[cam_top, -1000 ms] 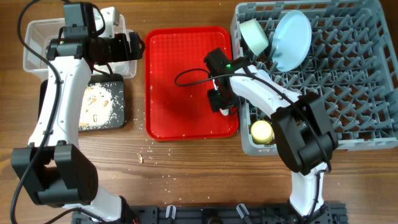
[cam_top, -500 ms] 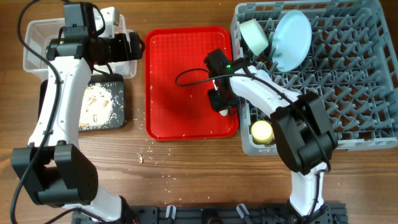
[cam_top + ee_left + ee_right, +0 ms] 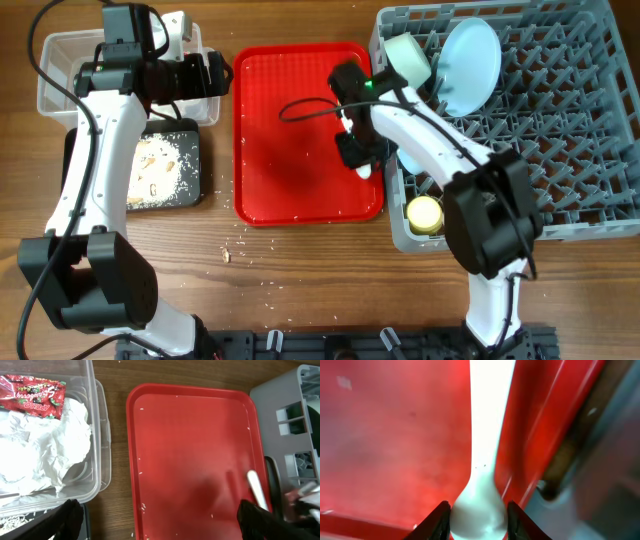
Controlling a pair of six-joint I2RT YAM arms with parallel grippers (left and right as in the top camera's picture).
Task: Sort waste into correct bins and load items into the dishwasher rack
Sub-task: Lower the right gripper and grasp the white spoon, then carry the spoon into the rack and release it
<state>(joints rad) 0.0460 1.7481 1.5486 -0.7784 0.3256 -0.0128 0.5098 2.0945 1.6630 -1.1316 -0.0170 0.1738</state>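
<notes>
My right gripper (image 3: pixel 358 160) (image 3: pixel 477 521) is shut on the bowl end of the white spoon (image 3: pixel 365 172) (image 3: pixel 486 435), over the right rim of the red serving tray (image 3: pixel 290 130). The spoon also shows in the left wrist view (image 3: pixel 257 487). The grey rack (image 3: pixel 570 140) holds the blue plate (image 3: pixel 470 65), a mint bowl (image 3: pixel 408 58) and the yellow cup (image 3: pixel 424 212). My left gripper (image 3: pixel 215 72) (image 3: pixel 162 522) is open and empty between tub and tray. The clear tub (image 3: pixel 60 55) (image 3: pixel 97 435) holds the red wrapper (image 3: pixel 32 392) and napkin (image 3: pixel 50 455). No fork is in view.
The black tray (image 3: pixel 195 165) with beige food scraps (image 3: pixel 155 170) lies in front of the clear tub. Loose crumbs (image 3: pixel 235 245) lie on the wooden table in front of the red tray. The rack's near left corner is right beside my right gripper.
My right gripper has risen a little, with the spoon in it. The left arm has not moved.
</notes>
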